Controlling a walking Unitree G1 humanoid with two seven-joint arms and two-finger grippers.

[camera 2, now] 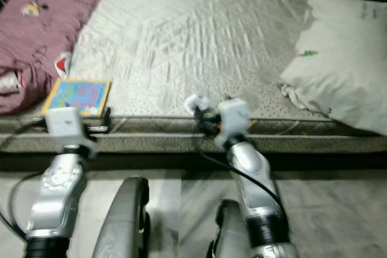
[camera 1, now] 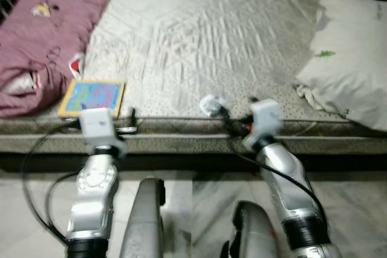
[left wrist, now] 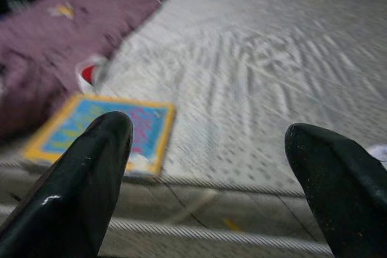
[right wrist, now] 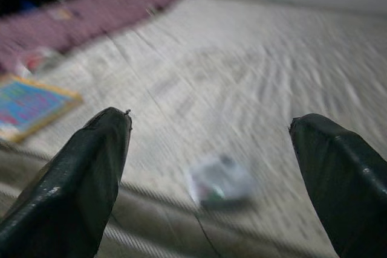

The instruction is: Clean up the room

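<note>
Room clean-up, approach stage, nothing gripped yet. Nearest the camera, both silver arms raised toward the near edge of the bed (camera 1: pixel 199 40). Left hand (left wrist: pixel 205 179) level with that edge, fingers spread wide, nothing between them. Right hand (right wrist: pixel 208 179) likewise wide apart and empty, aimed over the mattress edge.

Just past the right hand, lying on the bed right at its near edge: small crumpled white wrapper (camera 1: pixel 213 104), blurred, with a hint of colour in the right wrist view (right wrist: pixel 219 180); too soft to name more exactly. Sits between the lines of the two right fingers, a little beyond their tips. Looks like the pick in hand.

Ahead of the left hand, flat on the bed near the same edge: picture book (camera 1: pixel 92 97), blue cover, yellow border. Touching or tucked just under the edge of the maroon blanket (camera 1: pixel 45 34) heaped along the left side. Over on the right, white pillow (camera 1: pixel 354 70), slumped at the edge, with a bit of cloth trailing beneath.

Next move, by the look of it: right hand forward and down to straddle the wrapper, then close gently. Light, crushable, likely to slide on the quilted cover. Book a probable follow-up for the left hand; flat lie calls for getting a finger under one edge.
</note>
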